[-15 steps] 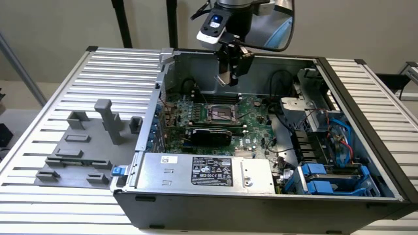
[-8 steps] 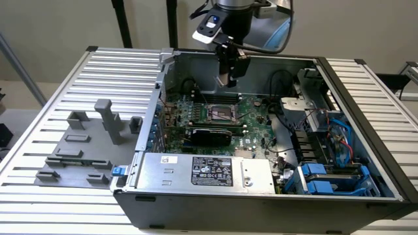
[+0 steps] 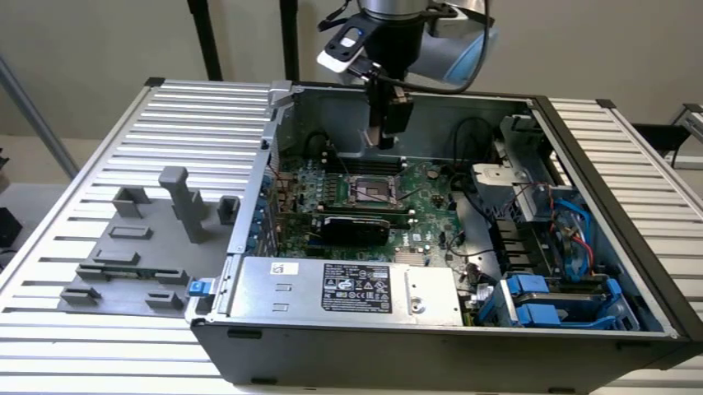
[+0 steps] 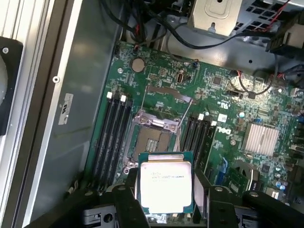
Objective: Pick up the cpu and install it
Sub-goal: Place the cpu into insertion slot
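The cpu (image 4: 165, 183), a flat square chip with a pale metal top and printed text, sits between my gripper's (image 4: 165, 192) two black fingers (image 4: 129, 190), which are shut on its opposite edges. It hangs in the air above the green motherboard (image 4: 223, 95), close to the open cpu socket (image 4: 154, 137), whose metal load plate is raised. In the exterior view my gripper (image 3: 383, 141) points down into the open computer case, a little above and behind the socket (image 3: 371, 191).
Memory slots (image 4: 114, 133) flank the socket on both sides, and a finned heatsink (image 4: 260, 137) lies further off. A power supply (image 3: 351, 288) and blue drive bays (image 3: 549, 300) fill the case front. Grey fixture blocks (image 3: 143, 239) stand on the slatted table at the exterior view's left.
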{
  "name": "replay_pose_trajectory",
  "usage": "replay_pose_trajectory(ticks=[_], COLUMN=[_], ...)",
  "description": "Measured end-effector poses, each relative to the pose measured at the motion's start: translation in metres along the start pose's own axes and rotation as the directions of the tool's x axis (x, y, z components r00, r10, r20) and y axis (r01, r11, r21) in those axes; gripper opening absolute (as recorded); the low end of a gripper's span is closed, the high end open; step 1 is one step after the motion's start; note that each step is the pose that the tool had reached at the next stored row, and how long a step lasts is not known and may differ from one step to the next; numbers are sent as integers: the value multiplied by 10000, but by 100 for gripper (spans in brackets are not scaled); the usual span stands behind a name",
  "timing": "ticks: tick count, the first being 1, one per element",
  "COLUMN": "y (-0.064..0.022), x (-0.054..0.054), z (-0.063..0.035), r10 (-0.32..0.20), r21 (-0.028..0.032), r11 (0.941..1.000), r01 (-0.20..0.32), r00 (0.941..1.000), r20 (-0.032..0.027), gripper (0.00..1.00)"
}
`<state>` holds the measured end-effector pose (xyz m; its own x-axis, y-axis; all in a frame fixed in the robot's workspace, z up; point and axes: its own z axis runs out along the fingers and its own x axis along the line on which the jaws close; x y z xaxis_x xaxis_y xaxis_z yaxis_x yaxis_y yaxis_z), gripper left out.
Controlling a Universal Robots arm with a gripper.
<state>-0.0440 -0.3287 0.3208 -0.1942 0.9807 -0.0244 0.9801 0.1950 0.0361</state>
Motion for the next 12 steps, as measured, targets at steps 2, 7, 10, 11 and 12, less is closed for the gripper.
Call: replay_pose_trajectory(ticks=[2, 7, 10, 11, 12], y=[0, -1, -2, -3, -5], x=[0, 1, 1, 1, 2], z=[9, 32, 45, 50, 55], r10=[320, 1094, 1472, 1575, 1666], r21=[32, 92, 115, 119, 123], r11=[9995, 9940, 9890, 9874, 9859], r01=[-320, -1094, -1473, -1575, -1666], r00=[9995, 9940, 9891, 9875, 9860], r20=[8, 31, 45, 48, 52], gripper=[55, 55, 55, 55, 55])
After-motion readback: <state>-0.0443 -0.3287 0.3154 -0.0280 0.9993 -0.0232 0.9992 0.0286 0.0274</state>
